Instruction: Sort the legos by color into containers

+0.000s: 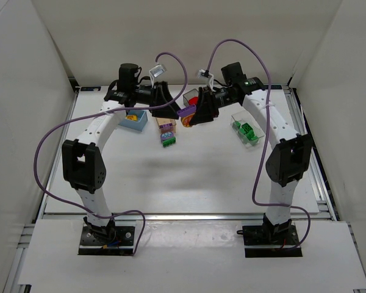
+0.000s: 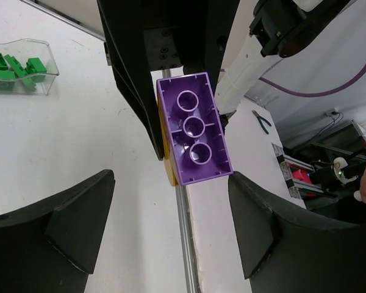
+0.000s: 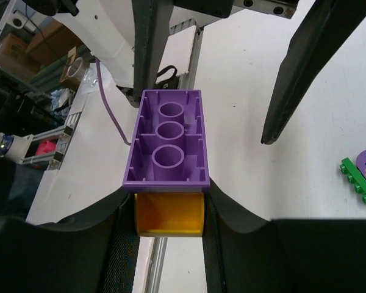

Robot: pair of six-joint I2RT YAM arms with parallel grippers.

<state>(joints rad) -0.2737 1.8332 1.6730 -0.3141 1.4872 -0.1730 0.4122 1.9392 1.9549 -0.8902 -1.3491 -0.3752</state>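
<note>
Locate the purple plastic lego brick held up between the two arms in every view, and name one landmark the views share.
Top external: purple plastic lego brick at upper centre of the picture.
Left wrist: middle of the picture, hollow underside facing the camera.
Right wrist: middle of the picture, hollow underside facing the camera.
Shared landmark: the yellow plastic brick stuck to it.

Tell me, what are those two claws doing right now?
Right claw shut on yellow brick, purple brick stuck to it. Left claw open, facing purple brick. Nothing blocking.
</note>
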